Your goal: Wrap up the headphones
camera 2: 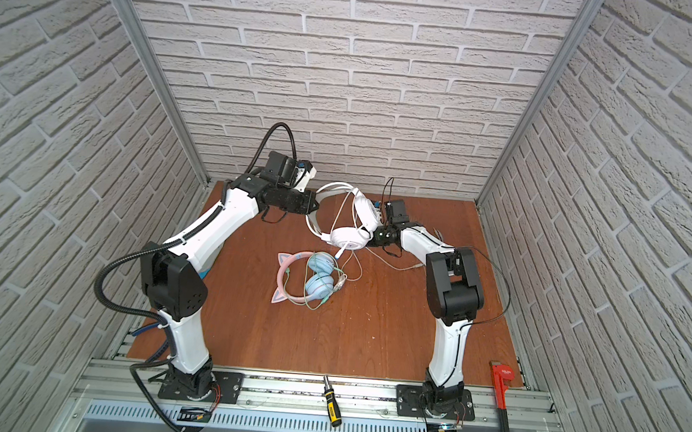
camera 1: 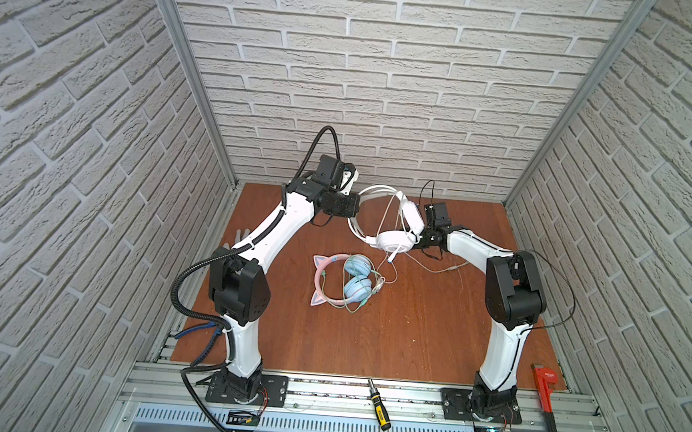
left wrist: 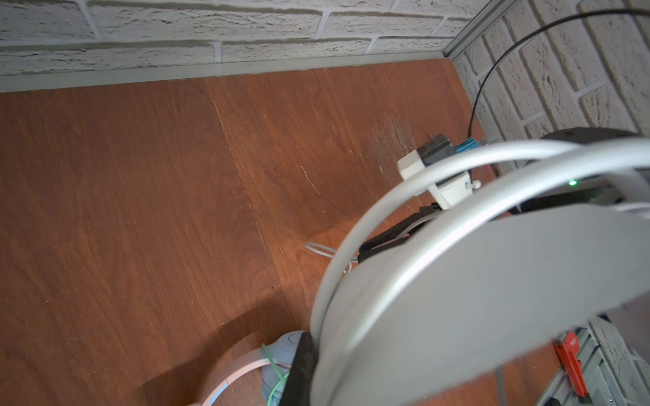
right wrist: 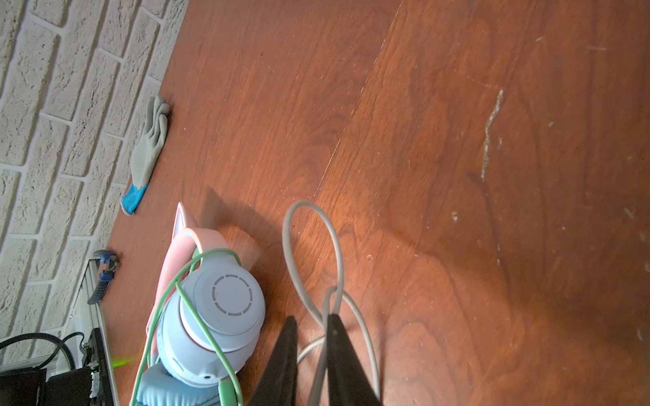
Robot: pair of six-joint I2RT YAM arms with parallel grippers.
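Observation:
The white headphones [camera 1: 392, 241] [camera 2: 349, 238] hang in the air at the back of the table. My left gripper [camera 1: 357, 208] [camera 2: 316, 205] is shut on their headband [left wrist: 457, 281], which hides all but one black finger [left wrist: 302, 369]. My right gripper [camera 1: 418, 242] [right wrist: 312, 318] sits just right of the white ear cups, its jaws a little apart. The white cable [right wrist: 309, 207] runs along the inner face of one finger and loops onto the table. The pink-banded headphones [camera 1: 346, 281] [camera 2: 306, 279] [right wrist: 221, 302] lie flat mid-table, green cable [right wrist: 197, 316] draped over their blue cups.
A grey glove [right wrist: 149, 140] lies by the left wall. Blue pliers [camera 1: 198, 332] sit at the front left. A screwdriver [camera 1: 379, 407] and a red pipe wrench [camera 1: 547, 406] rest on the front rail. The white cable's end trails right [camera 1: 449, 268].

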